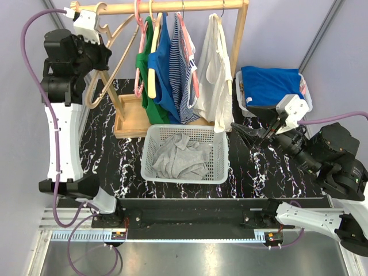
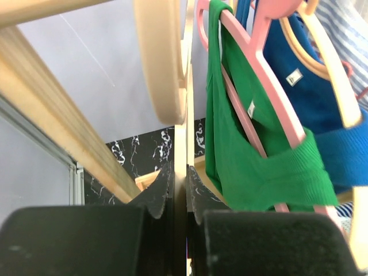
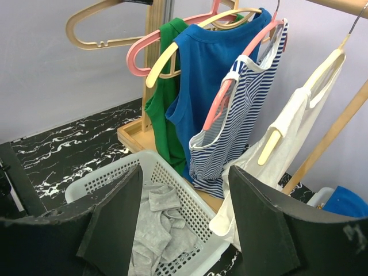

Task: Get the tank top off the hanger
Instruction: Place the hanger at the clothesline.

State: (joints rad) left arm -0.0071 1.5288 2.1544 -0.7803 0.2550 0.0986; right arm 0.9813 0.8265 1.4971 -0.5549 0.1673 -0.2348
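Top external view: a wooden rail (image 1: pixel 172 7) carries four tank tops, side by side. From left to right they are a green tank top (image 1: pixel 144 63), a blue tank top (image 1: pixel 164 63), a striped tank top (image 1: pixel 185 75) and a white tank top (image 1: pixel 213 80), each on its own hanger. A fifth hanger, the empty wooden hanger (image 2: pixel 161 57), sits at the rail's left end. The left gripper (image 2: pixel 178 190) has its fingers pinched together on a thin strip of it, just beside the green top. The right gripper (image 1: pixel 244 133) hovers on the right with its fingers spread apart and nothing between them. It is near the white top's hem but apart from it. The rack's right post (image 1: pixel 238 52) stands behind the white top. One white basket (image 1: pixel 184 179) stands on the black marbled table (image 1: pixel 109 167) in front of the rack, directly under the hanging hems. It holds one crumpled gray garment (image 1: pixel 178 158), possibly another tank top, though its shape is too bunched to tell. One clear bin (image 1: pixel 241 100) at the right rear holds a folded blue cloth (image 1: pixel 270 83). Of the five hangers, two are pink and three are pale wood.
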